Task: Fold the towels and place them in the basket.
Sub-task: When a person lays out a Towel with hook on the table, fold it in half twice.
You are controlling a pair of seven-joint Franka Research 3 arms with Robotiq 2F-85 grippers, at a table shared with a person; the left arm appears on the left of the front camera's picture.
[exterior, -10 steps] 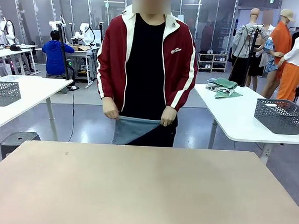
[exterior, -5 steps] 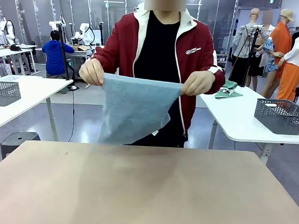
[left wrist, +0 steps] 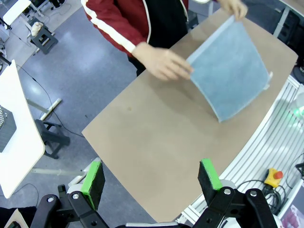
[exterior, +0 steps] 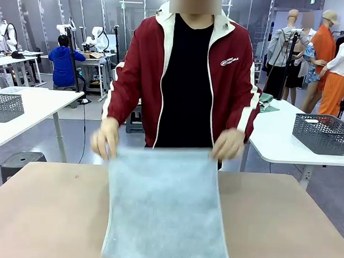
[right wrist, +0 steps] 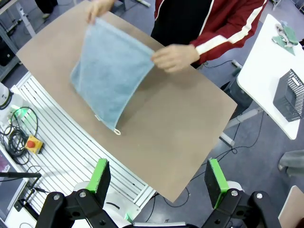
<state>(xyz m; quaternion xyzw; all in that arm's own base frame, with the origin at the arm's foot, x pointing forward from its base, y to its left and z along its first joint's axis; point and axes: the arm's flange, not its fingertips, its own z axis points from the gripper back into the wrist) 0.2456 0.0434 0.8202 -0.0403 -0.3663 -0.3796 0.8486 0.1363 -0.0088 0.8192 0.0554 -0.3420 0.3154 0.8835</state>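
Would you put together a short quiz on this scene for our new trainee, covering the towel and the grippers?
1. True or false: the left gripper is shut on the towel.
2. What holds the towel? A. the person's hands; B. a gripper; C. nothing, it lies free.
3. Fill in: the towel is held by its two corners on the ___ side of the table, seen from the robot.
Key: 1. False: the left gripper and the right gripper both stand open, apart from the towel. 2. A. 3. far.
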